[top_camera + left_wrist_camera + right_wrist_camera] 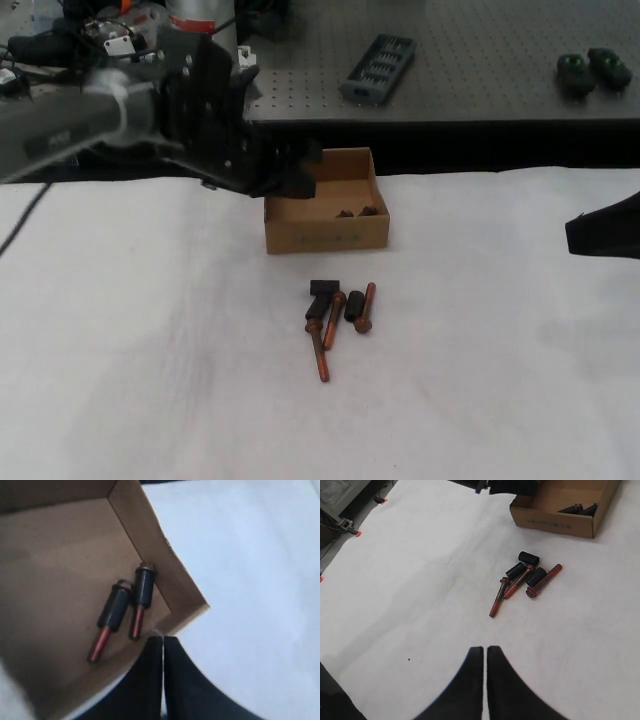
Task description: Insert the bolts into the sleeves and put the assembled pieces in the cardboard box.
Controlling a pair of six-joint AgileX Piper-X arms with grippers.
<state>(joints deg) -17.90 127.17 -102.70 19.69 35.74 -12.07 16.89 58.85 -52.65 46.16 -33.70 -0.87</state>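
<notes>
The cardboard box (325, 228) stands at the middle back of the white cloth. Two bolts in black sleeves (125, 612) lie side by side in its corner. My left gripper (163, 642) hovers over the box's left edge (298, 180), shut and holding nothing. In front of the box lies a cluster of three copper bolts (322, 352) and three black sleeves (354, 305), also seen as bolts (497, 597) and sleeves (528, 558) in the right wrist view. My right gripper (485, 651) is shut and empty, off at the right edge (575, 232), well away from the cluster.
White cloth (150, 380) covers the bench, with free room on both sides of the cluster. Behind it a dark perforated table holds a black tray (378, 65) and two green-black parts (595, 70). Cables and gear sit at the back left.
</notes>
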